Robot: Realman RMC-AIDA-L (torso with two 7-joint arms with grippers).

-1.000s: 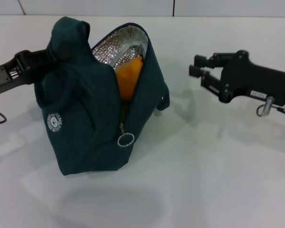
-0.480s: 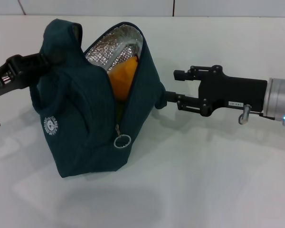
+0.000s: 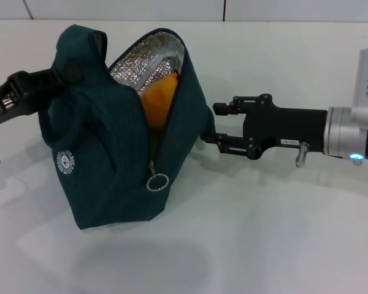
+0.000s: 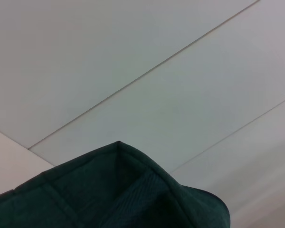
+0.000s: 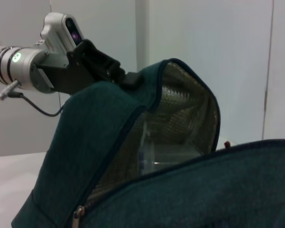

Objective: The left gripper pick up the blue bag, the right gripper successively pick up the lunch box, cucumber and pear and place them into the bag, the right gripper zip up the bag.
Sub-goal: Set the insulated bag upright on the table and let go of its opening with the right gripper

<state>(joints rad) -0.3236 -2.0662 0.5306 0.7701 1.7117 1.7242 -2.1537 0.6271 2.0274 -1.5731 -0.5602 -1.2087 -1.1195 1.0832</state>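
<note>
We see the right gripper [image 3: 216,126] reaching level from the right side, its two fingers spread apart, the tips just beside the right wall of the blue bag [image 3: 104,165]; the lower finger seems to touch the fabric there. Behind it the silver wrist shows a blue light, and much bare white table [image 3: 276,226] lies under and in front of this arm. The bag stands upright with its mouth open at the top, foil lining visible, and the pear [image 3: 159,101] sits inside against the zipper edge. The zipper ring [image 3: 157,182] hangs low on the front. The left gripper [image 3: 61,76] is pinching the bag's upper left corner, its arm coming from the left edge.
</note>
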